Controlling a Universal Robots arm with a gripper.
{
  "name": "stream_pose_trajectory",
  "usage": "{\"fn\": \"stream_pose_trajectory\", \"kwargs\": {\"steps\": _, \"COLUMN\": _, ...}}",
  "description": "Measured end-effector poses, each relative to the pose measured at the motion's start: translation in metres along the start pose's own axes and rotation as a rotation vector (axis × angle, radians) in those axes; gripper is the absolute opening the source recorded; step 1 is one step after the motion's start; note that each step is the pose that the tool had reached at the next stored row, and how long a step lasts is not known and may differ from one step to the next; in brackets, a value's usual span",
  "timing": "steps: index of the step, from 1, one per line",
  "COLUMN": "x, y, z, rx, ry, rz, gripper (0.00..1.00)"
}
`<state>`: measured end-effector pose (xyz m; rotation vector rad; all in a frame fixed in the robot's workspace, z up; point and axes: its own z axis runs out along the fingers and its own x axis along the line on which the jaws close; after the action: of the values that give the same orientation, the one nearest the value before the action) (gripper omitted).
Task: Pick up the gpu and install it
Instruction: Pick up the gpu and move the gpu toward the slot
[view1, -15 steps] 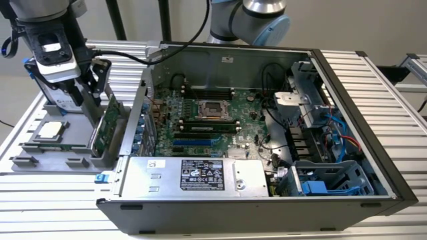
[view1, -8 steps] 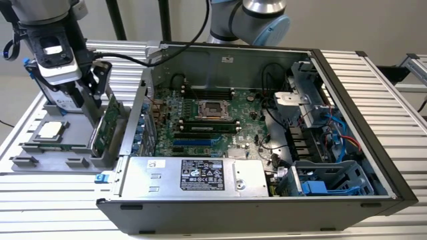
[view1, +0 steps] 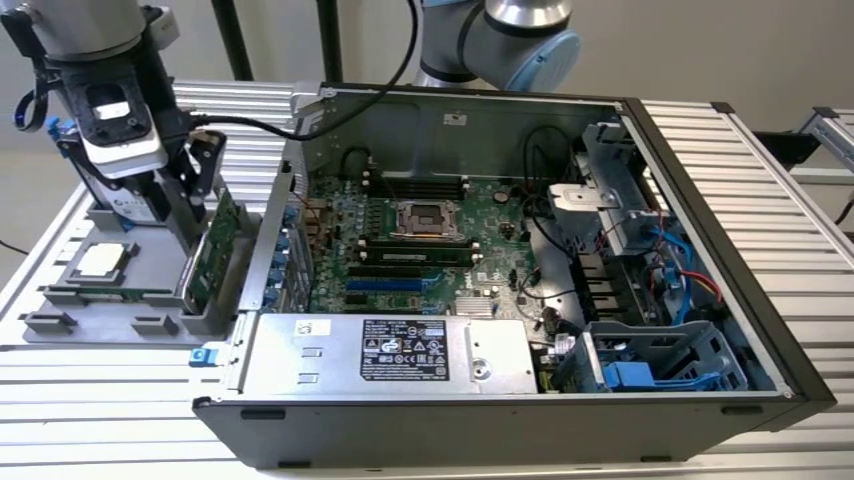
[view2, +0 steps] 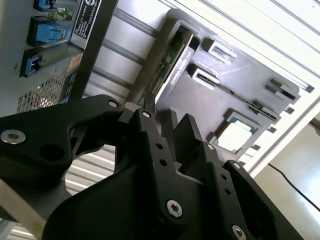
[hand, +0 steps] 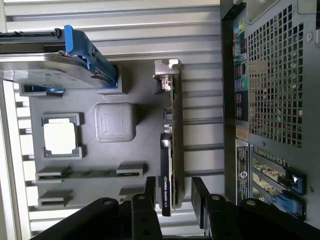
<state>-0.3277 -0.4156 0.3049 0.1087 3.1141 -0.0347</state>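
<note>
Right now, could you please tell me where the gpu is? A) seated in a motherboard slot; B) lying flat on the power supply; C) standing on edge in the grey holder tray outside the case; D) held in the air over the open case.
C: in the first wrist view the gpu stands on edge in the grey holder tray, with the open gripper straddling it.

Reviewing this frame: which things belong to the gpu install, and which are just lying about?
In the job:
gpu, on edge in the tray
gripper, open, astride it
case, side open

Lying about, in the same tray:
processor
memory stick
hard drive
</note>
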Motion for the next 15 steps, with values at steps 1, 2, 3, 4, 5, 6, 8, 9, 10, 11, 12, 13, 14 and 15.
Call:
{"fn": "stream_pose_trajectory", "kwargs": {"steps": 1, "x": 0.0, "y": 0.0, "z": 0.0008, "rx": 0.0006, "ry": 0.0, "rz": 0.0, "gripper": 1.0}}
{"fn": "stream_pose_trajectory", "kwargs": {"steps": 2, "x": 0.0, "y": 0.0, "z": 0.0014, "rx": 0.0012, "ry": 0.0001, "rz": 0.0, "gripper": 1.0}}
{"fn": "stream_pose_trajectory", "kwargs": {"steps": 3, "x": 0.0, "y": 0.0001, "z": 0.0021, "rx": 0.0016, "ry": 0.0, "rz": 0.0, "gripper": 1.0}}
{"fn": "stream_pose_trajectory", "kwargs": {"steps": 4, "x": -0.0001, "y": 0.0001, "z": 0.0025, "rx": 0.0021, "ry": 0.0, "rz": 0.0, "gripper": 1.0}}
{"fn": "stream_pose_trajectory", "kwargs": {"steps": 5, "x": -0.0002, "y": 0.0001, "z": 0.003, "rx": 0.0025, "ry": 0.0, "rz": 0.0, "gripper": 1.0}}
{"fn": "stream_pose_trajectory", "kwargs": {"steps": 6, "x": -0.0003, "y": 0.0002, "z": 0.0035, "rx": 0.0029, "ry": -0.0001, "rz": 0.0, "gripper": 1.0}}
{"fn": "stream_pose_trajectory", "kwargs": {"steps": 8, "x": -0.0005, "y": 0.0001, "z": 0.0047, "rx": 0.0039, "ry": -0.0003, "rz": 0.0, "gripper": 1.0}}
{"fn": "stream_pose_trajectory", "kwargs": {"steps": 9, "x": -0.0006, "y": 0.0001, "z": 0.0054, "rx": 0.0045, "ry": -0.0004, "rz": 0.0, "gripper": 1.0}}
{"fn": "stream_pose_trajectory", "kwargs": {"steps": 10, "x": -0.0006, "y": 0.0001, "z": 0.0062, "rx": 0.0053, "ry": -0.0004, "rz": 0.0, "gripper": 1.0}}
{"fn": "stream_pose_trajectory", "kwargs": {"steps": 11, "x": -0.0007, "y": 0.0001, "z": 0.007, "rx": 0.0063, "ry": -0.0004, "rz": -0.001, "gripper": 1.0}}
{"fn": "stream_pose_trajectory", "kwargs": {"steps": 12, "x": -0.0006, "y": 0.0002, "z": 0.0078, "rx": 0.0072, "ry": -0.0006, "rz": -0.001, "gripper": 1.0}}
{"fn": "stream_pose_trajectory", "kwargs": {"steps": 13, "x": -0.0006, "y": 0.0002, "z": 0.0087, "rx": 0.0082, "ry": -0.0006, "rz": -0.002, "gripper": 1.0}}
{"fn": "stream_pose_trajectory", "kwargs": {"steps": 14, "x": -0.0005, "y": 0.0002, "z": 0.0097, "rx": 0.0091, "ry": -0.0007, "rz": -0.002, "gripper": 1.0}}
{"fn": "stream_pose_trajectory", "kwargs": {"steps": 15, "x": -0.0005, "y": 0.0003, "z": 0.0107, "rx": 0.0103, "ry": -0.0007, "rz": -0.003, "gripper": 1.0}}
